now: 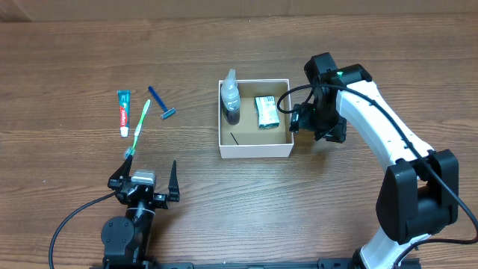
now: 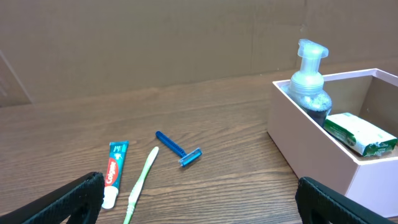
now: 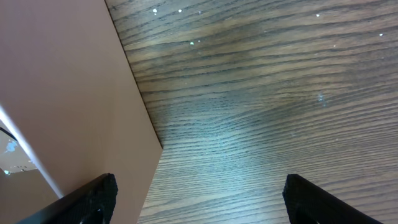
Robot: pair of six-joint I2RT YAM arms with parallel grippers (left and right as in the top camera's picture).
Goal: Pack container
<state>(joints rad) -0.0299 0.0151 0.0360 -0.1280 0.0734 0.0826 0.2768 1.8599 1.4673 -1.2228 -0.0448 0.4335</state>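
Note:
The container (image 1: 254,149) is a square white-walled box at the table's middle. It holds a clear pump bottle (image 1: 230,97) and a green soap packet (image 1: 267,112). My right gripper (image 1: 314,121) is open and empty, low beside the box's right outer wall (image 3: 68,93), over bare wood (image 3: 199,199). My left gripper (image 1: 144,179) is open and empty near the front left. A toothpaste tube (image 1: 123,112), a green toothbrush (image 1: 139,128) and a blue razor (image 1: 162,102) lie on the table left of the box. The left wrist view shows the box (image 2: 311,149), bottle (image 2: 310,81), toothpaste (image 2: 115,171), toothbrush (image 2: 142,180) and razor (image 2: 180,149).
The green soap packet (image 2: 360,134) leans inside the box near its right wall. A cardboard wall (image 2: 155,43) stands behind the table. A black cable (image 1: 75,220) runs from the left arm's base.

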